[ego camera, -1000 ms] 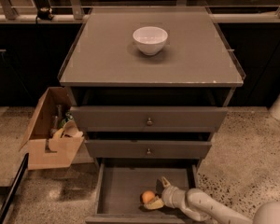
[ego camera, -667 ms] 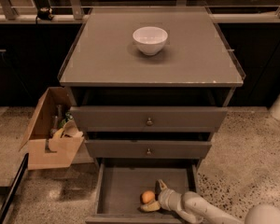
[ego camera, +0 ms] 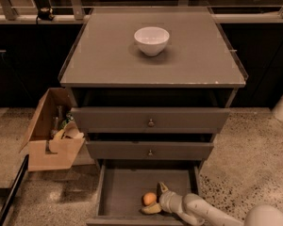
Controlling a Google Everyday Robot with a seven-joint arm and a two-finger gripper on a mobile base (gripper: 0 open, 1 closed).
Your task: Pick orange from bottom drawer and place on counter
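The orange point(ego camera: 148, 198) sits on the floor of the bottom drawer point(ego camera: 125, 192), low in the middle of the picture. The drawer is pulled out. The gripper point(ego camera: 155, 199) is down in the drawer right at the orange. Its two fingers point(ego camera: 161, 188) are apart, one up and to the right of the orange and one just under it. It does not seem to hold the orange yet.

Things could go wrong here. The orange is round and smooth, so I think it could roll away if one finger bumps it first. It could also pop out if the fingers squeeze it off to one side. The drawer floor is flat and bare, so nothing would stop it rolling. On the way up, the white arm point(ego camera: 200, 211) or the orange could hit the middle drawer point(ego camera: 150, 150), which hangs right over the back of the open one. If the fruit drops, it may land on the speckled stone floor point(ego camera: 247, 149).

The cabinet is dark grey-brown and looks hard and dull. The counter point(ego camera: 108, 65) on top is wide and flat, with thin clear edges. A white bowl point(ego camera: 152, 40) stands on it near the middle; it looks smooth and shiny. The arm is white and rounded. At the left stands an open cardboard box point(ego camera: 42, 149) with some stuff in it.
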